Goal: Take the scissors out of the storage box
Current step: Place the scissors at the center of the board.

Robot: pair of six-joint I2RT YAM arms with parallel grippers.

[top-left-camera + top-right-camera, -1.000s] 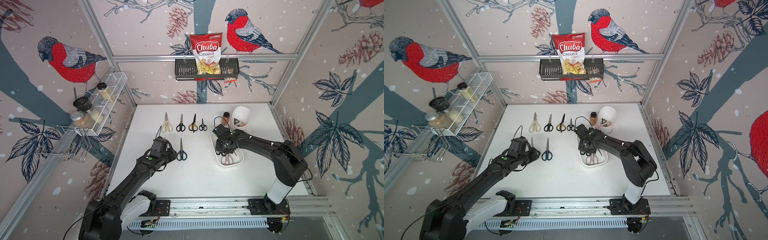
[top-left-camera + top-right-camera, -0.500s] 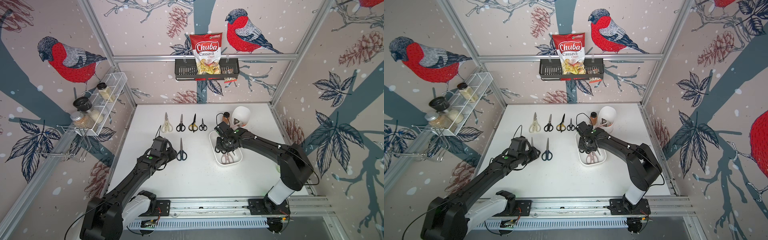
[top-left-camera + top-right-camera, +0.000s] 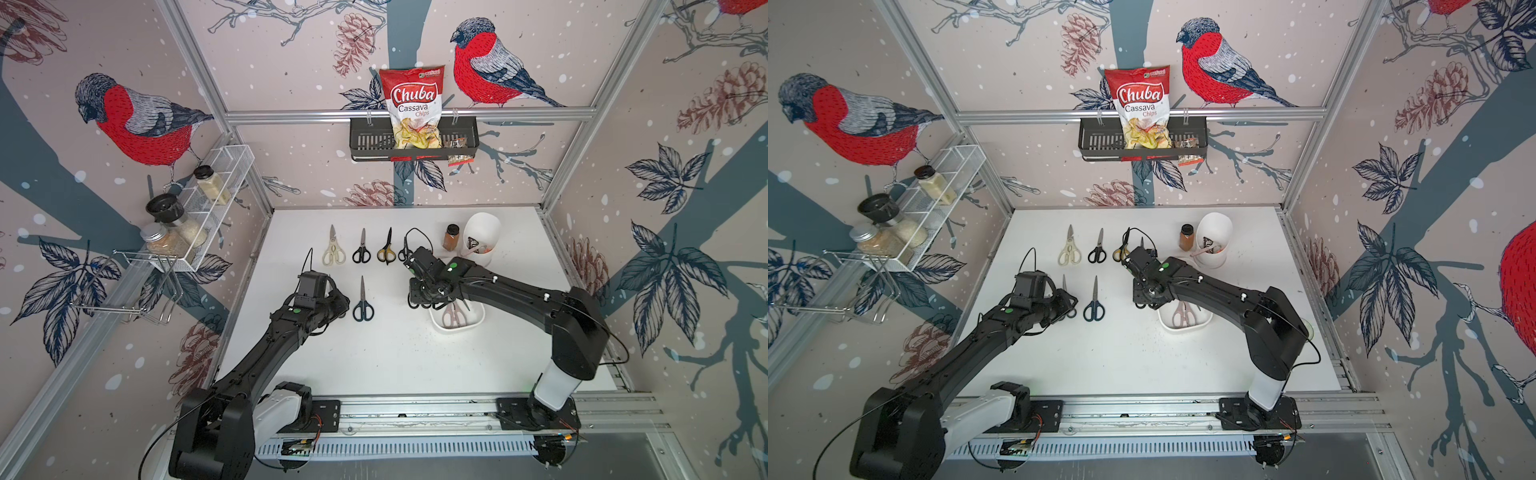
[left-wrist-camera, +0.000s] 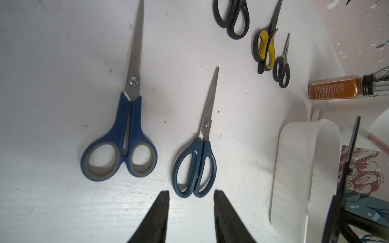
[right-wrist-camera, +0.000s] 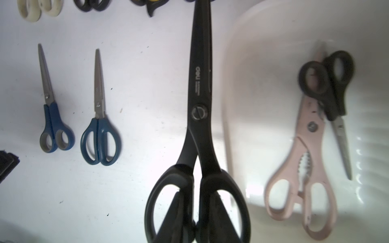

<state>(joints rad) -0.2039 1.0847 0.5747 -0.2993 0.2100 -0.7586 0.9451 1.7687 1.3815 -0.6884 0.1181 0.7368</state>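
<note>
Only your right wrist view shows the right gripper (image 5: pixel 196 218) clamped on the black scissors (image 5: pixel 200 94), now beside the storage box (image 5: pixel 263 63) it hovered over earlier; the left gripper (image 4: pixel 191 191) gapes empty.

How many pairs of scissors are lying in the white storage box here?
2. A pinkish-beige pair lies in the storage box, and a small black-handled pair rests partly on top of it. Part of the box is out of view, so another may be hidden.

Left gripper (image 4: pixel 191 192) hovers with jaws apart; right gripper (image 5: pixel 197 202) is clamped.
</note>
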